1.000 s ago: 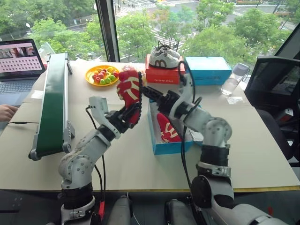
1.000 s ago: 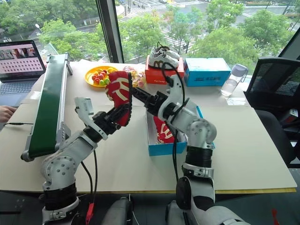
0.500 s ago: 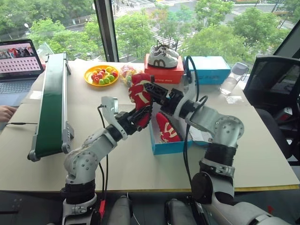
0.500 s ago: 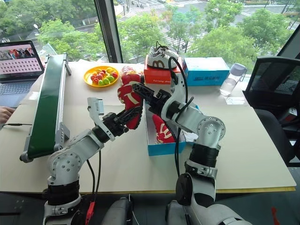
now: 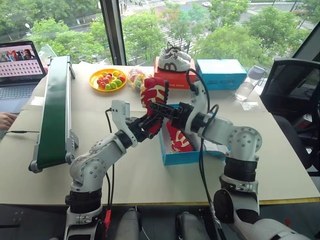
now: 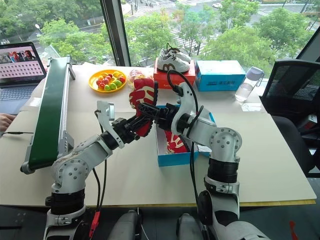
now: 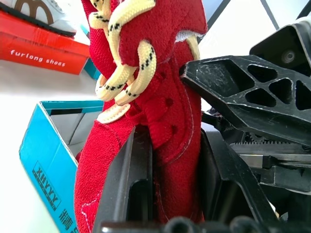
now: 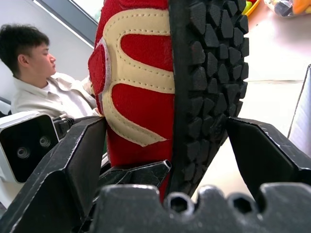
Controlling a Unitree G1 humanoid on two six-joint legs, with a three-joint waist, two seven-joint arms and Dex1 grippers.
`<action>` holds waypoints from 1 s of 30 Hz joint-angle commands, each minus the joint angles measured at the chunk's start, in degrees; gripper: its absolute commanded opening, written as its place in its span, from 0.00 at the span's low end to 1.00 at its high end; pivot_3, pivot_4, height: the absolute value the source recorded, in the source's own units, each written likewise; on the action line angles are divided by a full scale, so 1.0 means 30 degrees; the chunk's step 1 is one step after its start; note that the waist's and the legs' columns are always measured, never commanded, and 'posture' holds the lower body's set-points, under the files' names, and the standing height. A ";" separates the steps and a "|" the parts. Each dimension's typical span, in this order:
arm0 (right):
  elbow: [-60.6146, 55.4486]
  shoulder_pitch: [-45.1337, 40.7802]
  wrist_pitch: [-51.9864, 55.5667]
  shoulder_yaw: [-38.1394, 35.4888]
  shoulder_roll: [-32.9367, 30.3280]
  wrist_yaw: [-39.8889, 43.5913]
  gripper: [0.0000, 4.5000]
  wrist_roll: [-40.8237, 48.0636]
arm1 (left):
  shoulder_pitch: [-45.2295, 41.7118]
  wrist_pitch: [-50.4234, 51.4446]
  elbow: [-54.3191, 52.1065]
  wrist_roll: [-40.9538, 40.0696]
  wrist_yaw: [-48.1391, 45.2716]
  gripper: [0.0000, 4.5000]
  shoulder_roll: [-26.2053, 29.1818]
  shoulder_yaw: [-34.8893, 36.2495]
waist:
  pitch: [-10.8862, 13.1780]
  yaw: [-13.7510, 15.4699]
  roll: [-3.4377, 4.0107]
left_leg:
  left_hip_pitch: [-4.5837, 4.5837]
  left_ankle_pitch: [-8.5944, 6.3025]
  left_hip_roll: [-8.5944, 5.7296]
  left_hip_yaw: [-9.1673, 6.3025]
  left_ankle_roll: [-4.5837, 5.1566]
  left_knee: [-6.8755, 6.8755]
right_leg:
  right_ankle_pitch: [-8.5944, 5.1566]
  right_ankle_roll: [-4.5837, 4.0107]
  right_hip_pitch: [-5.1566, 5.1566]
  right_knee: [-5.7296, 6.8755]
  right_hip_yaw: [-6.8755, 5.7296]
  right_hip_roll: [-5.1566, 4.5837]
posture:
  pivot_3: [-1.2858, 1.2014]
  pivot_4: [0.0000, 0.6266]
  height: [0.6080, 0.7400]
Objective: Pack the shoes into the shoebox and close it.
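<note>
1. A red shoe (image 5: 154,96) stands nearly upright in mid-air, toe up, just left of the blue shoebox (image 5: 176,156); its mate (image 5: 177,137) lies inside the box.
2. The left gripper (image 5: 149,123) pinches the shoe's lower end, fingers pressed against the fabric.
3. The right gripper (image 5: 161,108) reaches in from three o'clock, its fingers spread astride the shoe's sole and side, not yet clamped.
4. Both grippers meet at the shoe; the open box lies at about four o'clock below it, likely the next destination.
5. The cream table (image 5: 125,170) carries a green conveyor (image 5: 54,110) at nine o'clock and a fruit plate (image 5: 108,80) at eleven.
6. A red box (image 5: 172,79) topped by white sneakers (image 5: 174,62) and another blue box (image 5: 221,74) sit at twelve, before windows.
</note>
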 commanded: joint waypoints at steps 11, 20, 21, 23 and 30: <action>0.0697 -0.0311 -0.0314 -0.0156 0.0709 -0.0236 0.37 0.0273 | -0.0394 -0.0335 -0.1748 0.0042 -0.0514 0.20 0.0099 -0.0943 | 0.0000 0.0006 0.0000 | -0.0026 0.0001 -0.0001 -0.0004 0.0002 0.0010 | 0.0006 0.0008 -0.0014 -0.0004 -0.0001 0.0005 | 0.52 0.24 0.99; 0.0624 -0.0375 -0.0776 -0.0587 0.1136 -0.0842 0.37 0.0362 | -0.0252 -0.0744 -0.1682 0.1013 -0.0672 0.53 0.0504 -0.1203 | 0.0000 0.0014 0.0000 | -0.0028 0.0001 -0.0001 -0.0004 0.0002 0.0011 | 0.0007 0.0009 -0.0015 -0.0003 0.0000 0.0005 | 0.52 0.24 0.99; 0.0697 -0.0461 -0.1030 -0.0837 0.1234 -0.1065 0.37 0.0391 | -0.0201 -0.0633 -0.1653 0.0783 -0.0583 0.59 0.0435 -0.1037 | 0.0000 0.0007 0.0001 | -0.0027 0.0001 -0.0001 -0.0004 0.0002 0.0011 | 0.0007 0.0009 -0.0014 -0.0003 0.0000 0.0005 | 0.52 0.24 0.99; 0.0904 -0.0674 -0.1627 -0.1361 0.1410 -0.1587 0.37 0.0364 | -0.0099 -0.0560 -0.1581 0.0689 -0.0457 0.59 0.0440 -0.0810 | 0.0000 0.0008 0.0001 | -0.0027 0.0001 0.0000 -0.0004 0.0002 0.0009 | 0.0007 0.0009 -0.0016 -0.0003 0.0000 0.0005 | 0.52 0.24 0.99; 0.2085 -0.2293 -0.4125 -0.1739 -0.0015 -0.2168 0.37 -0.1889 | 0.1477 -0.0501 -0.2381 0.1220 -0.1658 0.59 0.1934 -0.1448 | 0.0001 0.0044 0.0004 | -0.0028 0.0001 -0.0001 -0.0002 0.0001 0.0008 | 0.0009 0.0009 -0.0021 -0.0003 0.0002 0.0006 | 0.52 0.24 0.99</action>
